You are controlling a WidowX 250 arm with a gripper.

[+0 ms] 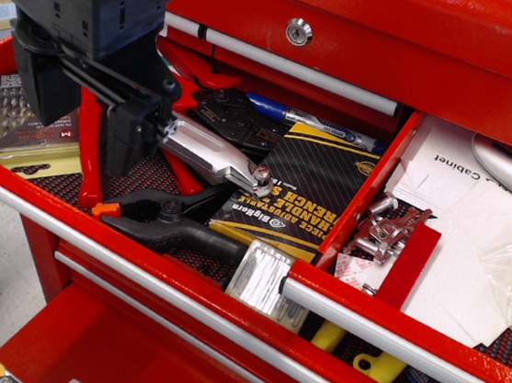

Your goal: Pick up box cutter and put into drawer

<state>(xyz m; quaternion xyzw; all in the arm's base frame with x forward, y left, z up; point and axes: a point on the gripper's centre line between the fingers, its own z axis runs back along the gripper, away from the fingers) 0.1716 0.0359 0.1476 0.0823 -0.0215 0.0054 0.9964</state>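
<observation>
Tool chest seen from above and in front, with the black-and-yellow wrench-set box (297,196) as landmark. The box lies tilted in the wider red drawer (16,185), its right edge against the red divider wall. The box cutter (214,156), a silver-grey cast-metal knife, lies just left of the box; its tip with the round screw knob overlaps the middle of the box's left edge, and its body runs up and leftward to the robot's gripper (152,129). The black jaws sit at the knife's left end, one finger (128,135) in front of it; they are fully open, not pinching that end. The rest of the black gripper housing rises above and left of the box. Below the box's left edge lies a black spring clamp with an orange tip (164,223). Red-handled pliers (90,149) stand farther left, partly behind the gripper, and beyond them is a drill-bit case (28,124). A blue pen (314,124) lies above the box. Right of the box, across the divider, is the target drawer (387,336) with its silver pull rail, holding white paper sheets (463,243) and small metal hardware (386,229).
</observation>
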